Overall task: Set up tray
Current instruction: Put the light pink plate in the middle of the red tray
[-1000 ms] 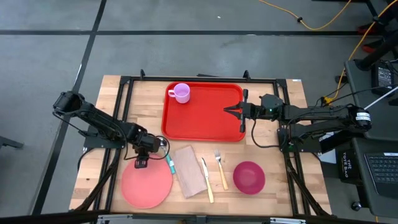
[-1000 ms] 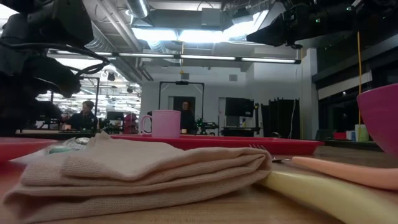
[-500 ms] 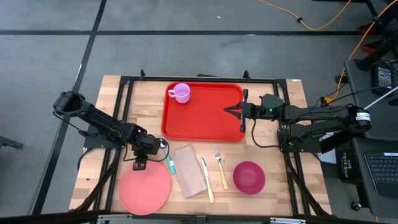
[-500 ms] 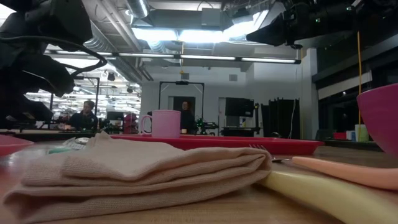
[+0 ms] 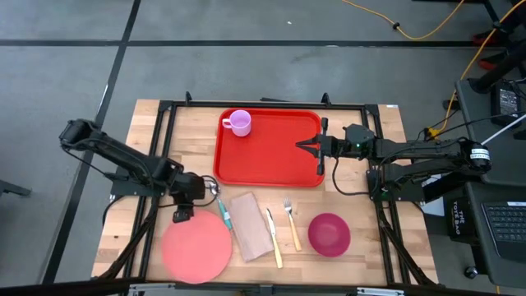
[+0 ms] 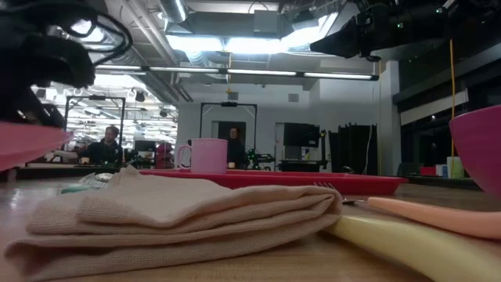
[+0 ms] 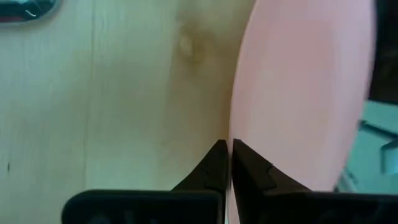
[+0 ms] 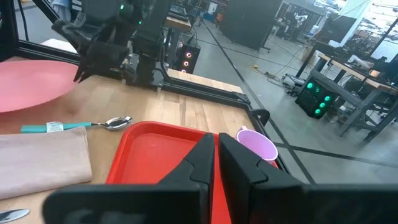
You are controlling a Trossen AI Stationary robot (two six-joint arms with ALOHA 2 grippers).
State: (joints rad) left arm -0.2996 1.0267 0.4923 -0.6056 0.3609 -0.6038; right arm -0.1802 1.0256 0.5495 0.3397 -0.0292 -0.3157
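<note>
Since a second ago, the left gripper [image 5: 182, 215] has clamped the pink plate's [image 5: 197, 249] rim and lifted it.

From above, the right gripper [image 5: 301, 145], pinched shut and empty, hovers over the tray's [image 5: 271, 156] right edge.

At desk height, the plate [image 6: 27, 145] tilts airborne.

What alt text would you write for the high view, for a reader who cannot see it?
Seen from above, the left gripper is shut on the rim of a pink plate. Behind it lies a red tray with a cup; the right gripper hovers over the tray's right rim.
</note>
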